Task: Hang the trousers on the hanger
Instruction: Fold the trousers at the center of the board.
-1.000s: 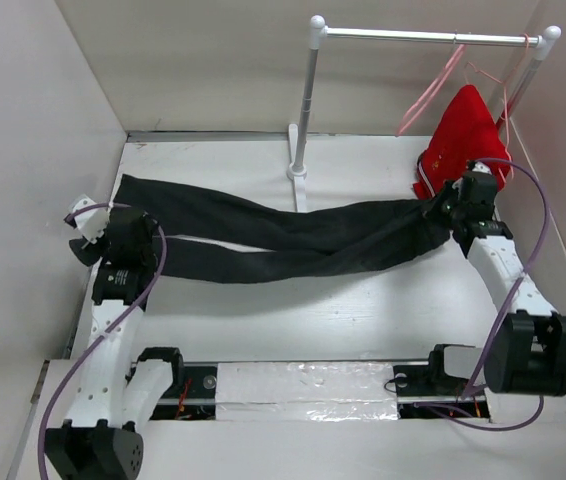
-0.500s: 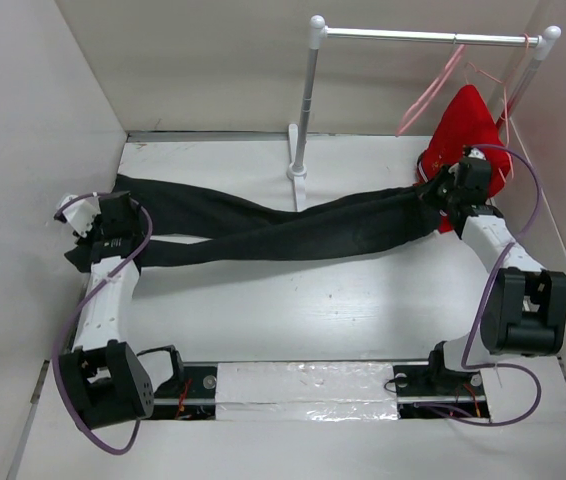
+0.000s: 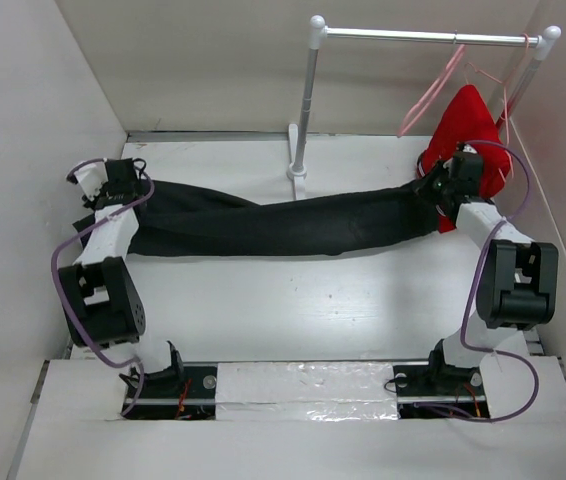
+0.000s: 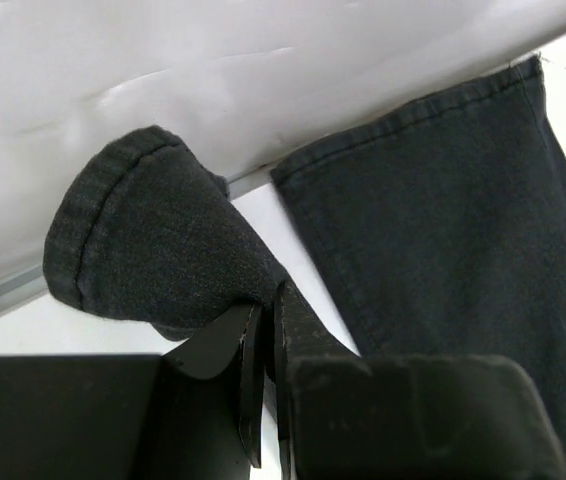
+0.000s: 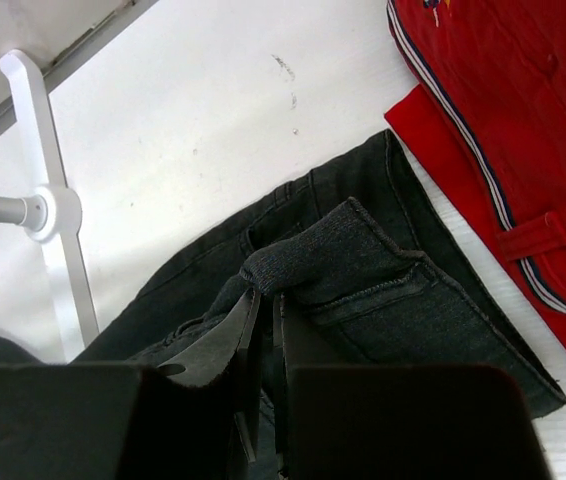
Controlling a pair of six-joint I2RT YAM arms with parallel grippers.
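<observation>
The black trousers (image 3: 293, 225) lie stretched across the table from left to right. At their left end my left gripper (image 3: 123, 190) is shut on a leg cuff (image 4: 153, 250), its jaws (image 4: 268, 300) pinching the fold; the other leg (image 4: 463, 220) lies flat beside it. On the right, my right gripper (image 3: 441, 188) is shut on a bunched fold of the waistband (image 5: 323, 255), with the jaws (image 5: 263, 295) closed on the cloth. The pale-pink hanger (image 3: 431, 92) hangs tilted from the rail at the back right, bare.
A white clothes rack (image 3: 308, 100) stands at the back, its base (image 5: 53, 215) close to the trousers. A red garment (image 3: 463, 130) hangs on another thin hanger just behind my right gripper, its hem (image 5: 523, 120) on the table. Walls close in left, right and behind.
Both arms have reached farther back. The trousers, crossed and slack before, are now pulled straighter with the two legs closer together, though the back leg still splays out at the left end.
</observation>
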